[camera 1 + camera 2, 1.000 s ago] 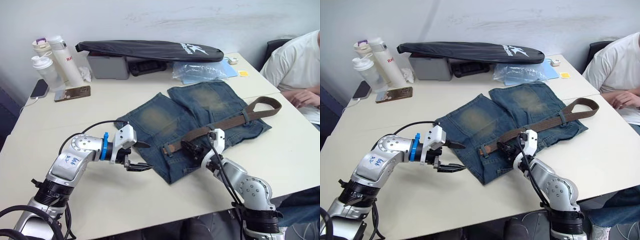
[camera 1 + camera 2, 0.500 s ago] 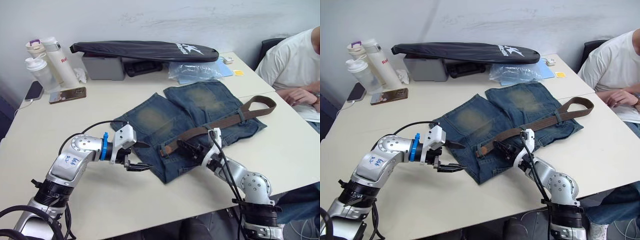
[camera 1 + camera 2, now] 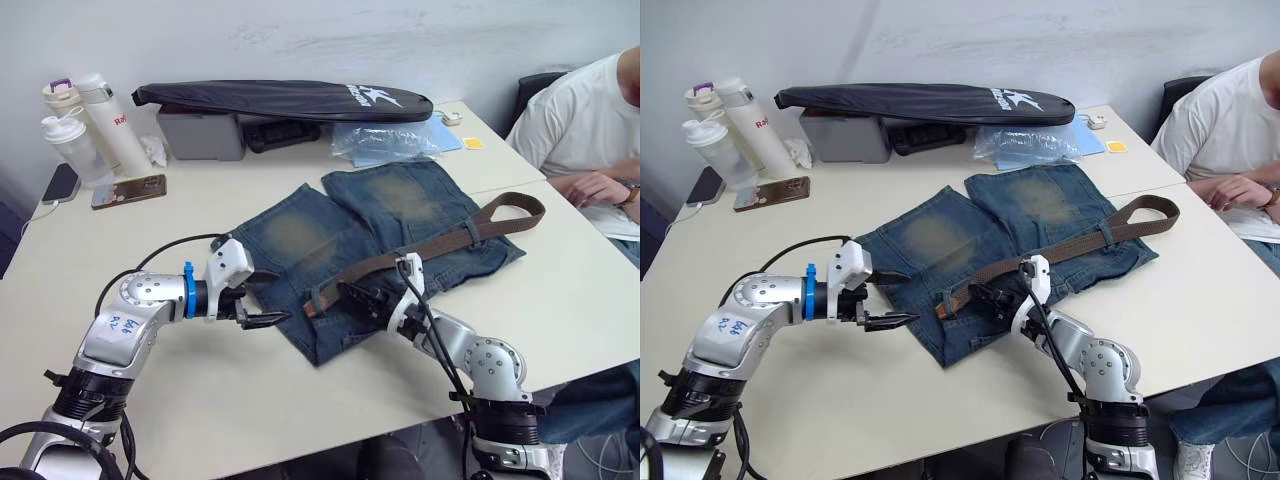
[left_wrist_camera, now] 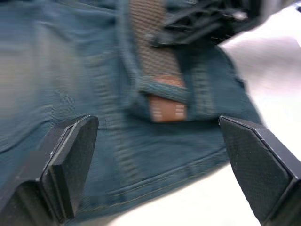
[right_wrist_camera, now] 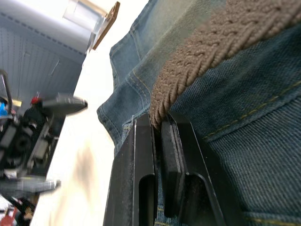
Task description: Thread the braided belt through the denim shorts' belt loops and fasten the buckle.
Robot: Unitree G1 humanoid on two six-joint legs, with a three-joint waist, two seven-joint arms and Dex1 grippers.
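The right pincer (image 3: pixel 362 298) is clamped on the belt (image 3: pixel 430 247), which runs along the shorts (image 3: pixel 330 245) waistband from 8 toward 2 o'clock. Its reddish tip (image 4: pixel 166 109) lies at 3 o'clock from the left pincer (image 3: pixel 258 304), whose fingers stand apart, nearer.

denim shorts (image 3: pixel 385 235): flat on table | braided belt (image 3: pixel 430 246): brown, lying along waistband, far end looped

Left gripper (image 3: pixel 262 303): fingers spread wide, arm bent, reaching inward. Right gripper (image 3: pixel 358 297): pinched closed, forearm angled inward.
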